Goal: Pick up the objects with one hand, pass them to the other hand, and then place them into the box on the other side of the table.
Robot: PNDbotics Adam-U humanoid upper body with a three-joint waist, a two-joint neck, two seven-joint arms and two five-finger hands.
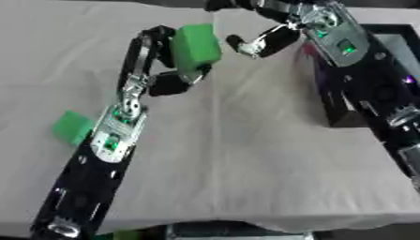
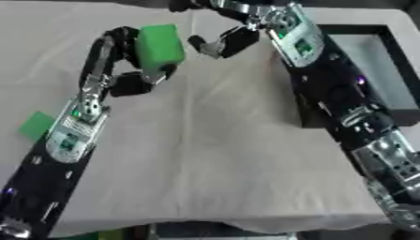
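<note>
Nearest me, my left forearm runs up from the bottom edge to the left hand (image 1: pixel 168 61), whose fingers and thumb are curled round a green block (image 1: pixel 196 46), held up above the table (image 1: pixel 246 154). My right hand (image 1: pixel 266 40) hangs just beside the block, not touching, fingers spread and holding nothing. Another green block (image 1: pixel 71 125) lies on the cloth beside my left forearm. At the right sits the black box (image 2: pixel 386 70), partly hidden by my right arm.
</note>
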